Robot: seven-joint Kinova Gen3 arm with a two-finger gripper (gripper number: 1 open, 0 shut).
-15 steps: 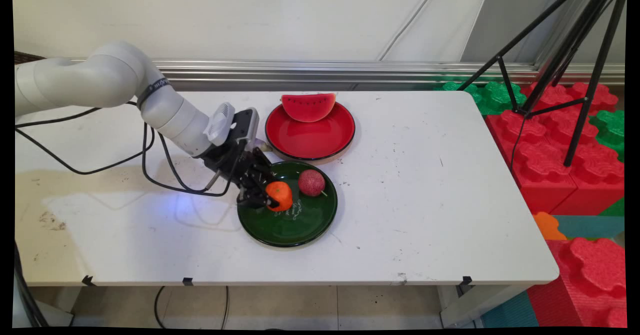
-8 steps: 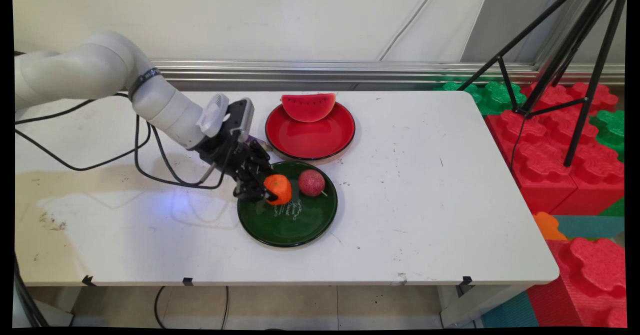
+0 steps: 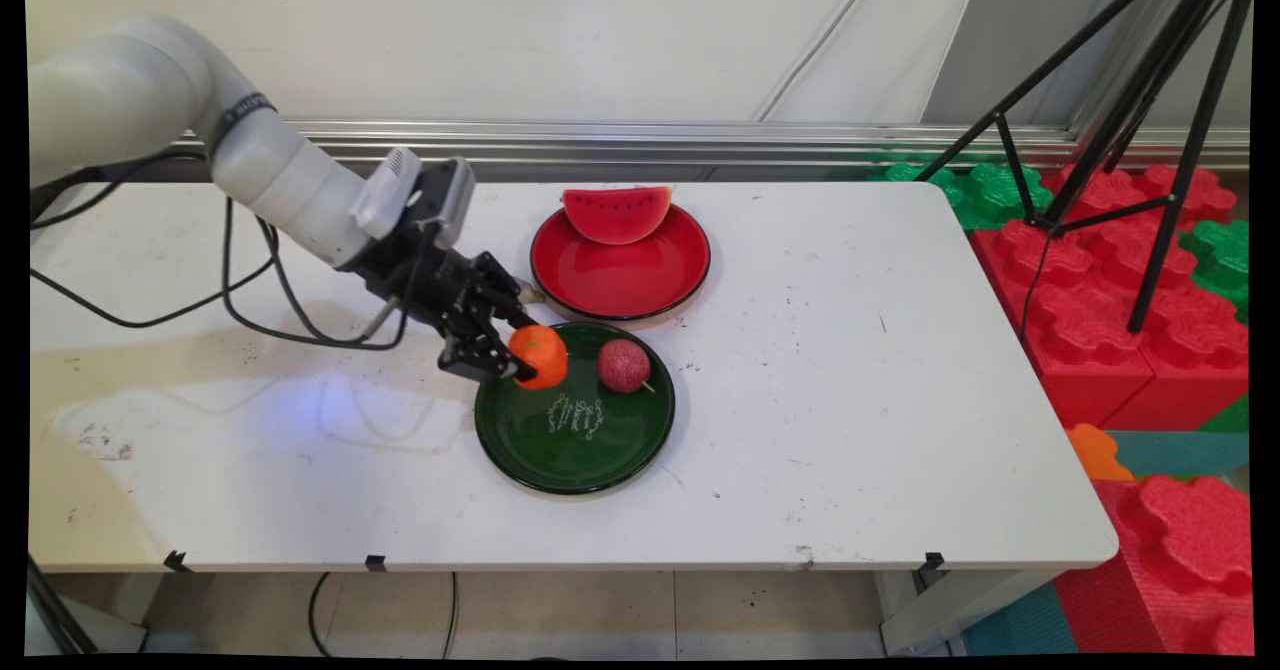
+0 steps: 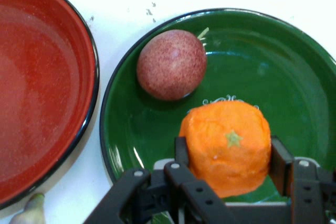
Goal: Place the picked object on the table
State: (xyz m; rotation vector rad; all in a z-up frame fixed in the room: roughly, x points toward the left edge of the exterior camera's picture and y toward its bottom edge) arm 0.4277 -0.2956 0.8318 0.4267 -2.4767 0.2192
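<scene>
Orange clamped in gripper above green plate (white script, unreadable); reddish fruit beside.

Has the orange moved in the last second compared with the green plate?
Yes. The round orange fruit, clamped in the black pincer, has risen up and left, off the round green plate, away from the speckled red fruit.

Bright and even overall, with soft arm shadows on the table, glossy glare on the red plate; sharp in both views.
</scene>
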